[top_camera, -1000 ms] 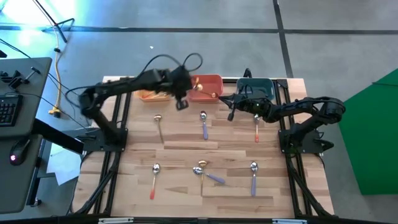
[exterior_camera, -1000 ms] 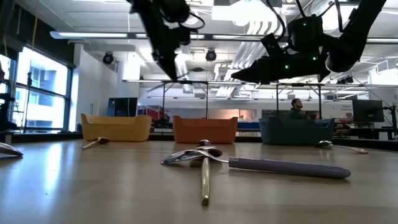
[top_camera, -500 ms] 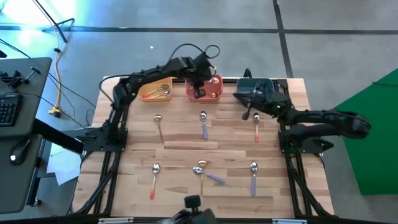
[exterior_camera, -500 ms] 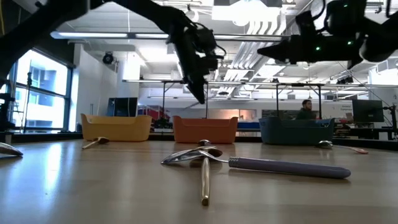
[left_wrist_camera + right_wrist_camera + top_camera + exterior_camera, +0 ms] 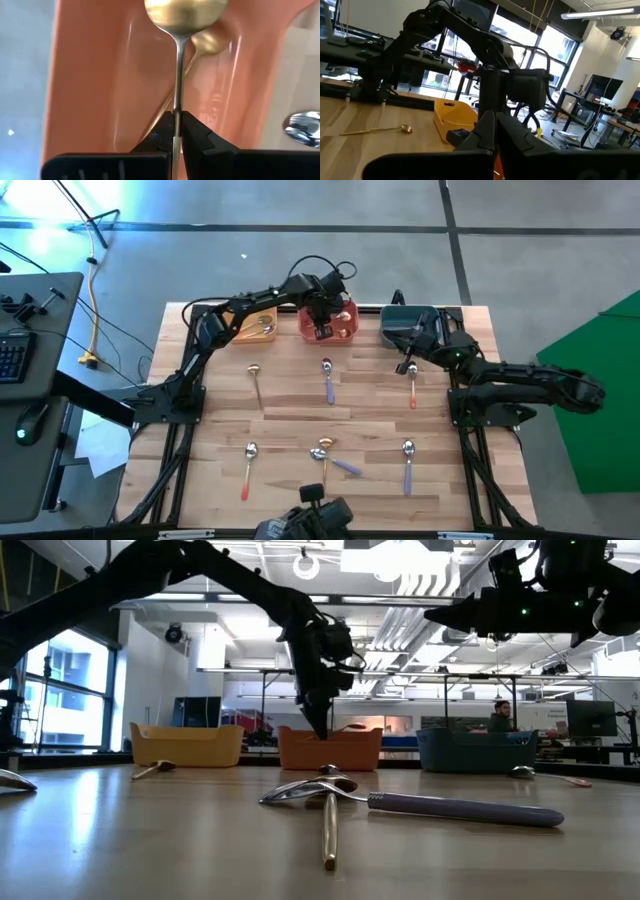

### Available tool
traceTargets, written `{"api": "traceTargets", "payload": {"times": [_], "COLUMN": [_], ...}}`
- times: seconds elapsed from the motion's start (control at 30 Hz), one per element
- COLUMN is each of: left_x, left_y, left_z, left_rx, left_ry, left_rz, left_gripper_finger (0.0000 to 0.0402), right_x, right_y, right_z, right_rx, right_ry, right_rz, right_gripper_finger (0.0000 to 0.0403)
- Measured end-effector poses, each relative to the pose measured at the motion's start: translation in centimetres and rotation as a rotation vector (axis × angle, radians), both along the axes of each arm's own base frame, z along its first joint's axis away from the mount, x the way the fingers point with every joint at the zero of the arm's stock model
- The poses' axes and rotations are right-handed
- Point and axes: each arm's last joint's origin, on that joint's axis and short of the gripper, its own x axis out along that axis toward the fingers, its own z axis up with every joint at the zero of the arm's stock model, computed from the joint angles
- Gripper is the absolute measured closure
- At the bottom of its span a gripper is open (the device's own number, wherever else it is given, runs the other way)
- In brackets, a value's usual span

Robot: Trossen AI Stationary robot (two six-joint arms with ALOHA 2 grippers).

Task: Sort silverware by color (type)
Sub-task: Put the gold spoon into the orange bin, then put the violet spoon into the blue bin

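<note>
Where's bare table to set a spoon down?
Free: the wooden table's middle band, between the far spoon row and near row; also the left edge strip. Crowded: the far edge with yellow bin, red bin, teal bin.

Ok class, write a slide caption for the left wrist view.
Left gripper shut on a gold spoon, holding it over the red bin.

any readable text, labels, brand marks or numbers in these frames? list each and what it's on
None can be read in any view.
Yellow bin, red bin, teal bin: no labels visible.
Gold spoon in the left pincer: no marking visible.
Monitors in the room beyond the table: screens too small to read.
Keyboard on the side desk: keys too small to read.
</note>
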Motion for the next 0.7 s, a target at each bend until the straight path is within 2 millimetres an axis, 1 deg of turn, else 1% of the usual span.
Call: {"api": "traceTargets", "payload": {"times": [0.17,0.27,0.33,0.47,0.53,0.6,0.7], "left_x": [-0.3,-0.3,-0.3,-0.9,-1.0,-1.2,-1.2], "left_y": [0.4,0.3,0.1,-0.4,-1.1,-2.1,-4.2], "left_z": [-1.0,-0.9,-0.6,1.6,2.8,3.9,5.5], "left_rx": [-0.029,-0.028,-0.028,-0.021,-0.021,-0.007,0.037], "left_ry": [0.034,0.034,0.033,0.01,-0.002,-0.022,-0.116], "left_rz": [0.019,0.016,0.014,0.022,0.03,0.03,0.01], "left_gripper_finger": [0.0388,0.0366,0.0346,0.0311,0.0303,0.0307,0.0336], "right_x": [0.0,0.0,0.0,0.2,0.4,0.7,1.0], "right_y": [0.0,-0.1,-0.1,-0.2,-0.4,-0.6,-0.7], "right_z": [-0.1,-0.2,-0.2,0.1,0.4,0.6,0.8], "right_rx": [0.005,0.011,0.014,0.053,0.082,0.111,0.141], "right_ry": [0.007,0.013,0.011,0.021,0.035,0.079,0.132], "right_rz": [-0.005,-0.02,-0.02,-0.02,-0.041,-0.062,-0.062], "right_gripper_finger": [0.0403,0.0403,0.0403,0.0403,0.0401,0.0393,0.0373]}}
